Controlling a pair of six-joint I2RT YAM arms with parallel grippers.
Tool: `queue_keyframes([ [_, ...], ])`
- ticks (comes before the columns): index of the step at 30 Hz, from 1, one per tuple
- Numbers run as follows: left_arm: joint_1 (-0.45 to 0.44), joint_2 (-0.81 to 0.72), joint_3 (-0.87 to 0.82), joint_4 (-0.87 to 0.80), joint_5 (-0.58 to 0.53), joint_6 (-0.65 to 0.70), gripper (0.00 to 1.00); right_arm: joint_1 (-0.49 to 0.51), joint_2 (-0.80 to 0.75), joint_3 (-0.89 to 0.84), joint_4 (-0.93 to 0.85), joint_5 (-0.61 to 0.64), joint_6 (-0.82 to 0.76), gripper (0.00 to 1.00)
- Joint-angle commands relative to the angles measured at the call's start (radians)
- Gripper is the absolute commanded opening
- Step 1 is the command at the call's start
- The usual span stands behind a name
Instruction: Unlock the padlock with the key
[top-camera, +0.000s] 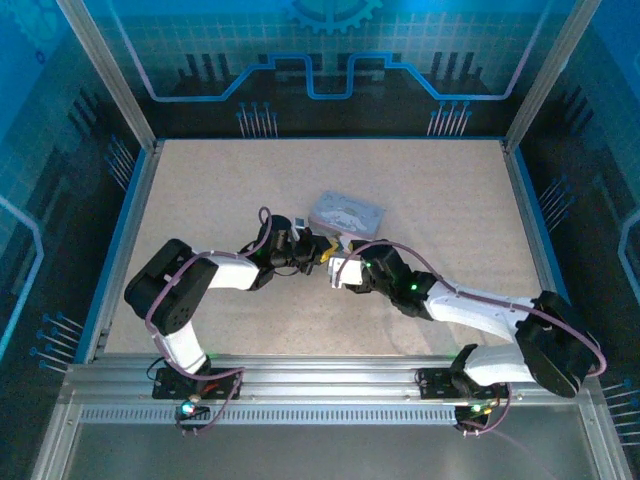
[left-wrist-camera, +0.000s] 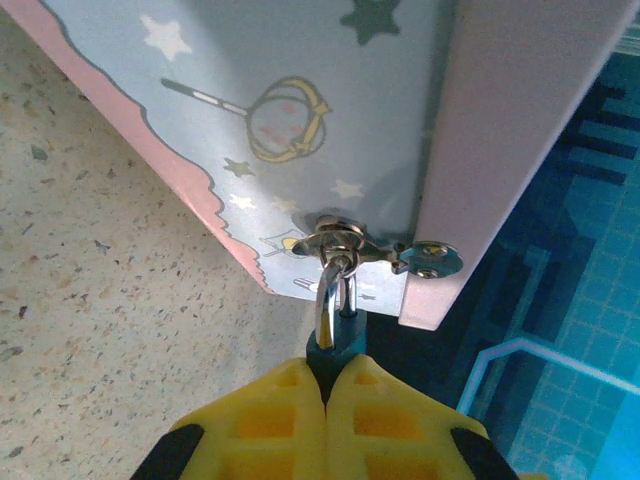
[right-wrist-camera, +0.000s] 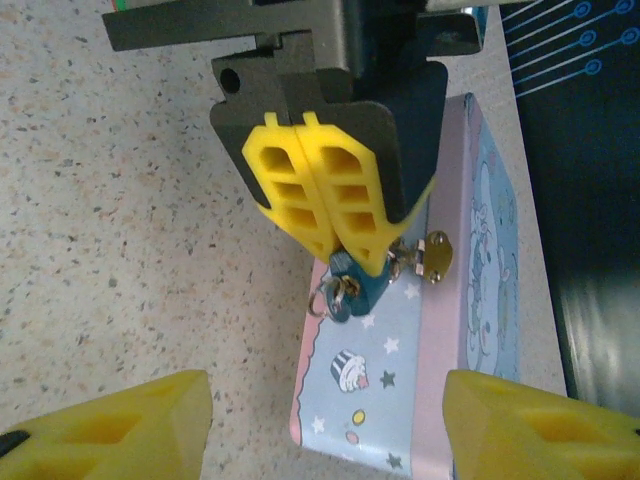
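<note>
Padlock (left-wrist-camera: 337, 345) pinched in left gripper (left-wrist-camera: 328, 405) — hung on the tin box (left-wrist-camera: 300, 100) hasp (left-wrist-camera: 345, 240).
Pressed together on the dark body; shackle pointing straight ahead of the jaws, long axis in line with them. Right gripper (right-wrist-camera: 325, 390) spread wide, padlock ahead between its fingers, apart — left fingers (right-wrist-camera: 290, 190) covering its top. Stars, cupcake printed on box.

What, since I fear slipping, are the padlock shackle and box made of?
Thin shackle loop of the small dark padlock: apparently polished steel, given mirror-like glints. The pale rectangular box with star prints: probably painted sheet metal, smooth satin sheen; plastic can't be excluded.
</note>
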Motion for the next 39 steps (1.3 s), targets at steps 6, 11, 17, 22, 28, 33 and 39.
queue_keyframes([
  [6,-0.013,-0.050,-0.010,0.047,-0.022,-0.040,0.00,-0.009,0.068,0.011,0.107,-0.030,0.003,0.48],
  [11,-0.017,-0.047,-0.005,0.051,-0.019,-0.044,0.00,-0.030,0.087,0.014,0.140,-0.043,-0.003,0.44],
  [17,-0.017,-0.045,-0.008,0.062,-0.017,-0.051,0.00,-0.043,0.114,0.035,0.145,-0.053,-0.007,0.39],
  [22,-0.018,-0.041,-0.010,0.069,-0.018,-0.055,0.00,-0.056,0.140,0.040,0.168,-0.055,-0.004,0.31],
  [28,-0.018,-0.039,-0.010,0.072,-0.017,-0.058,0.00,-0.058,0.156,0.050,0.180,-0.054,0.005,0.24],
  [33,-0.019,-0.034,-0.008,0.082,-0.017,-0.064,0.00,-0.060,0.168,0.056,0.188,-0.042,0.005,0.22],
  [39,-0.023,-0.029,-0.010,0.087,-0.016,-0.070,0.00,-0.060,0.185,0.060,0.190,-0.026,0.016,0.16],
])
